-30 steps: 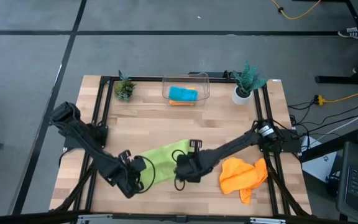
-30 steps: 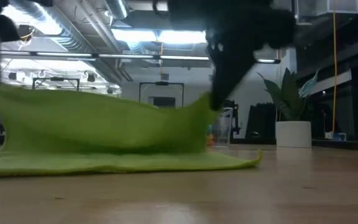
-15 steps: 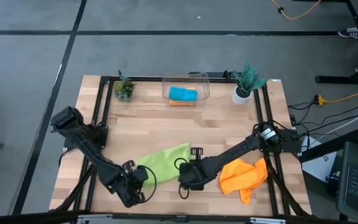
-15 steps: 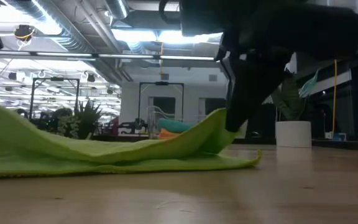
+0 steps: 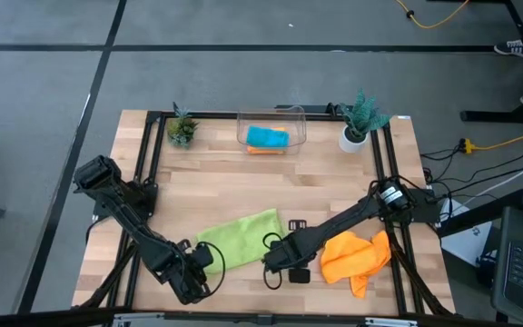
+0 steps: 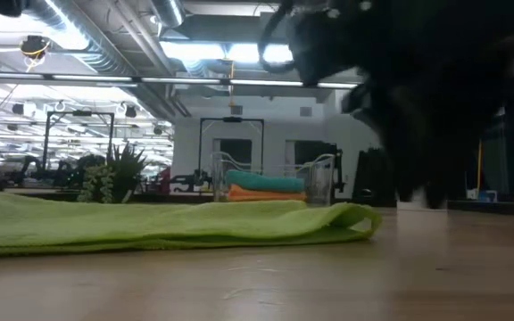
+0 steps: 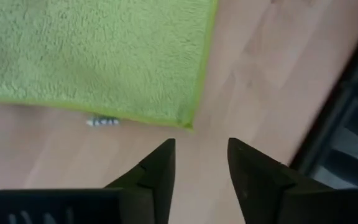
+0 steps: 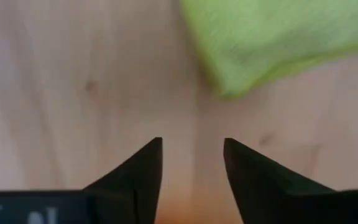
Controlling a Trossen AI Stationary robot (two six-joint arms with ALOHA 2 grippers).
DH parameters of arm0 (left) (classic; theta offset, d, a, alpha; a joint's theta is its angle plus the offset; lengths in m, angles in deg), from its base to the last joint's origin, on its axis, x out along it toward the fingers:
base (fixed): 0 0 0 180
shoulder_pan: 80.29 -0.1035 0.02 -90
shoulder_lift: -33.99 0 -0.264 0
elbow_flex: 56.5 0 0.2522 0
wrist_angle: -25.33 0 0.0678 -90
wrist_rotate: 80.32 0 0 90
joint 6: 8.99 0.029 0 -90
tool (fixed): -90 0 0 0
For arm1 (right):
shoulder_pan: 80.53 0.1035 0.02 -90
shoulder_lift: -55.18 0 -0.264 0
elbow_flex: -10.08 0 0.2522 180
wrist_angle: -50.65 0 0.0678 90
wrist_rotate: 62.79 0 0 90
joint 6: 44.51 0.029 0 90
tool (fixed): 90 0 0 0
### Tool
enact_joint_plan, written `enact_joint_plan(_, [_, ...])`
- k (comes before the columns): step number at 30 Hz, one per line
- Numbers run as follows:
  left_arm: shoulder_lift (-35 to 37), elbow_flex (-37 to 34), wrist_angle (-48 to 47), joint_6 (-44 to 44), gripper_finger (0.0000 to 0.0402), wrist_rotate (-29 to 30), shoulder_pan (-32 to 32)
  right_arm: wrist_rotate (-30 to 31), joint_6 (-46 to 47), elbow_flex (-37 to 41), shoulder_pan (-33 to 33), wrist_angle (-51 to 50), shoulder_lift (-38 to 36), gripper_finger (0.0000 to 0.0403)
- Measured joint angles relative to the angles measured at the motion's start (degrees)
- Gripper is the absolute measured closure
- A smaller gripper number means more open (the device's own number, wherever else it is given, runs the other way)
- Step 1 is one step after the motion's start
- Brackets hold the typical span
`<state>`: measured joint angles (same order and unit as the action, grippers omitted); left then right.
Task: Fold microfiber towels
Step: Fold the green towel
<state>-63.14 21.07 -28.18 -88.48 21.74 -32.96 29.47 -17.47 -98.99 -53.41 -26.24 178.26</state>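
A lime green towel (image 5: 240, 238) lies flat on the wooden table, doubled over, with its rounded end (image 6: 362, 217) showing in the low view. My left gripper (image 7: 201, 149) hovers open just off the towel's near left corner (image 7: 188, 123). My right gripper (image 8: 193, 146) hovers open just off its near right corner (image 8: 229, 84). Neither has anything between its fingers. In the high view the left gripper (image 5: 200, 262) and the right gripper (image 5: 283, 260) stand at the towel's two near corners. A crumpled orange towel (image 5: 356, 255) lies to the right.
A clear bin (image 5: 271, 128) at the far middle holds a teal towel (image 5: 267, 136) on top of an orange one. Small potted plants stand at the far left (image 5: 182, 128) and far right (image 5: 360, 119). A black frame (image 5: 148, 173) runs along the table's sides.
Both grippers have carried the green towel's lifted edge toward the table's near edge and down, then opened and let go. The raised half has dropped onto the half beneath, so the towel now lies flat and doubled.
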Motion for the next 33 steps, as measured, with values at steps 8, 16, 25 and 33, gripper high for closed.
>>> enact_joint_plan(8, [8.5,0.0,0.0,-1.8,0.0257,-2.1,-0.8,0.0,1.4,-0.5,-0.1,-1.0,-6.4,0.0214])
enact_joint_plan(16, [19.2,0.0,1.1,-4.8,0.0259,-0.4,-1.6,13.1,5.5,2.0,-1.2,1.6,-17.5,0.023])
enact_joint_plan(25, [27.0,0.0,18.9,14.1,0.026,4.1,1.2,-11.2,6.6,24.9,-1.0,56.5,-23.9,0.0232])
enact_joint_plan(33, [29.5,0.1,26.7,35.3,0.026,11.9,1.9,20.2,6.9,35.4,-2.8,75.0,-18.7,0.0232])
